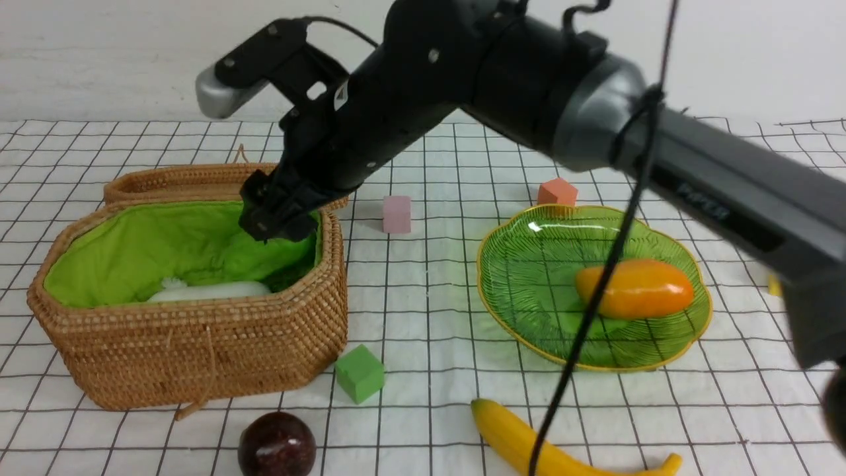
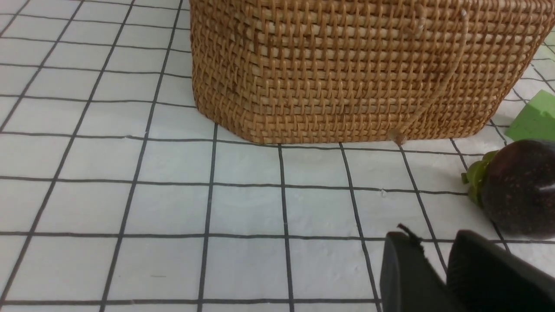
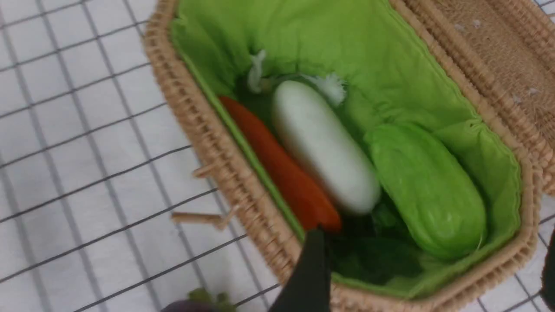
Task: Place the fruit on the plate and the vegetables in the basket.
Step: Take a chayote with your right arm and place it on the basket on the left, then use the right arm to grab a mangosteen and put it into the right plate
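White grid-lined cloth [image 1: 423, 297] spreads below a pale wall [image 1: 99, 53]. The right arm [image 1: 529, 79] reaches across to frame left, with the right gripper [image 1: 281, 215] over the basket [image 1: 198, 357], its jaws spread wide. The white vegetable [image 3: 321, 147], gourd [image 3: 429, 190] and chili [image 3: 282, 173] lie inside. The mango [image 1: 638, 287] sits on the plate [image 1: 529, 264] at right. The banana [image 1: 515, 436] and maroon fruit [image 1: 276, 444] lie along the bottom edge. The left gripper [image 2: 435, 242] hangs low near that fruit, jaws slightly apart and empty.

Bench [image 1: 423, 297]: basket [image 1: 198, 357] left, lid [image 1: 172, 180] behind it; plate [image 1: 522, 277] right. In the basket: chili [image 3: 282, 169] along the front wall, radish [image 3: 323, 147] in the middle, gourd [image 3: 429, 190] rearmost. Mango [image 1: 634, 287] on the plate. Ball fruit [image 1: 276, 444] before the basket, banana [image 1: 509, 430] before the plate. Front cube [image 1: 359, 373] near the basket's front right corner; rear cube [image 1: 396, 214] farther back, between basket and plate; far cube [image 1: 557, 192] behind the plate.
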Available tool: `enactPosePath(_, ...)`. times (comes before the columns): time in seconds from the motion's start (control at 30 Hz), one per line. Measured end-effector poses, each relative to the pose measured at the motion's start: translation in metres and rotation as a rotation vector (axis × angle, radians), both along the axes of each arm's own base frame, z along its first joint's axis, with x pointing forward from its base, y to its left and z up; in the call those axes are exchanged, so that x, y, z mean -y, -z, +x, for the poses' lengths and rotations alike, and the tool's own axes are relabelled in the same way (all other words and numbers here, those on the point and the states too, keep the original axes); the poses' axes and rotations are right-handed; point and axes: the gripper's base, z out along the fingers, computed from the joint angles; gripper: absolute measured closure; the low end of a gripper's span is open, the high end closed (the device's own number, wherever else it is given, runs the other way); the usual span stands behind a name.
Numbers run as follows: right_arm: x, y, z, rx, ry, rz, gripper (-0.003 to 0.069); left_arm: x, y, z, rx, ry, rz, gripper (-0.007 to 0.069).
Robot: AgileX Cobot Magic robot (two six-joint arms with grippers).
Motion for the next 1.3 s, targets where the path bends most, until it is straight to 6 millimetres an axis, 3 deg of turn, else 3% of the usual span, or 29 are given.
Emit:
enactPosePath(0.03, 0.001, -0.003, -0.002, -0.001, -0.001, 0.005, -0.0009, 0.0, 0.0, 0.0, 0.0, 0.0, 0.0, 0.0471)
enactPosePath(0.1, 0.022, -0.028, -0.034, -0.035, -0.018, 0.046, -0.0008, 0.0, 0.0, 0.0, 0.0, 0.0, 0.0, 0.0469)
enactPosePath(0.2, 0.035, -0.031, -0.06, -0.055, -0.027, 0.045, -0.0008, 0.0, 0.0, 0.0, 0.0, 0.0, 0.0, 0.0467)
enactPosePath(0.3, 0.033, -0.003, -0.088, -0.103, -0.07, -0.029, -0.0007, 0.0, 0.0, 0.0, 0.0, 0.0, 0.0, 0.0463)
enactPosePath(0.37, 0.019, 0.017, -0.096, -0.113, -0.106, -0.092, -0.0007, 0.0, 0.0, 0.0, 0.0, 0.0, 0.0, 0.0463)
enactPosePath(0.4, 0.018, 0.018, -0.098, -0.114, -0.111, -0.093, -0.0007, 0.0, 0.0, 0.0, 0.0, 0.0, 0.0, 0.0463)
enactPosePath(0.43, 0.0, 0.038, -0.104, -0.1, -0.141, -0.14, -0.0007, 0.0, 0.0, 0.0, 0.0, 0.0, 0.0, 0.0461)
enactPosePath(0.5, -0.017, 0.058, -0.107, -0.076, -0.146, -0.169, -0.0007, 0.0, 0.0, 0.0, 0.0, 0.0, 0.0, 0.0459)
enactPosePath(0.63, -0.042, 0.098, -0.101, -0.058, -0.099, -0.19, -0.0006, 0.0, 0.0, 0.0, 0.0, 0.0, 0.0, 0.0459)
enactPosePath(0.67, -0.043, 0.1, -0.1, -0.06, -0.092, -0.19, -0.0006, 0.0, 0.0, 0.0, 0.0, 0.0, 0.0, 0.0459)
enactPosePath(0.8, -0.054, 0.147, -0.086, -0.03, -0.07, -0.266, 0.0008, 0.0, 0.0, 0.0, 0.0, 0.0, 0.0, 0.0454)
enactPosePath(0.83, -0.054, 0.149, -0.086, -0.029, -0.07, -0.271, 0.001, 0.0, 0.0, 0.0, 0.0, 0.0, 0.0, 0.0454)
enactPosePath(0.93, -0.055, 0.172, -0.082, -0.037, -0.079, -0.335, 0.0059, 0.0, 0.0, 0.0, 0.0, 0.0, 0.0, 0.0448)
enactPosePath(1.0, -0.055, 0.174, -0.082, -0.05, -0.083, -0.357, 0.01, 0.0, 0.0, 0.0, 0.0, 0.0, 0.0, 0.0445)
enactPosePath(1.17, -0.045, 0.163, -0.088, -0.087, -0.115, -0.457, 0.01, 0.0, 0.0, 0.0, 0.0, 0.0, 0.0, 0.044)
enactPosePath(1.27, -0.036, 0.143, -0.09, -0.088, -0.119, -0.497, 0.01, 0.0, 0.0, 0.0, 0.0, 0.0, 0.0, 0.0438)
enactPosePath(1.3, -0.027, 0.123, -0.088, -0.062, -0.117, -0.51, 0.01, 0.0, 0.0, 0.0, 0.001, 0.0, 0.0, 0.0438)
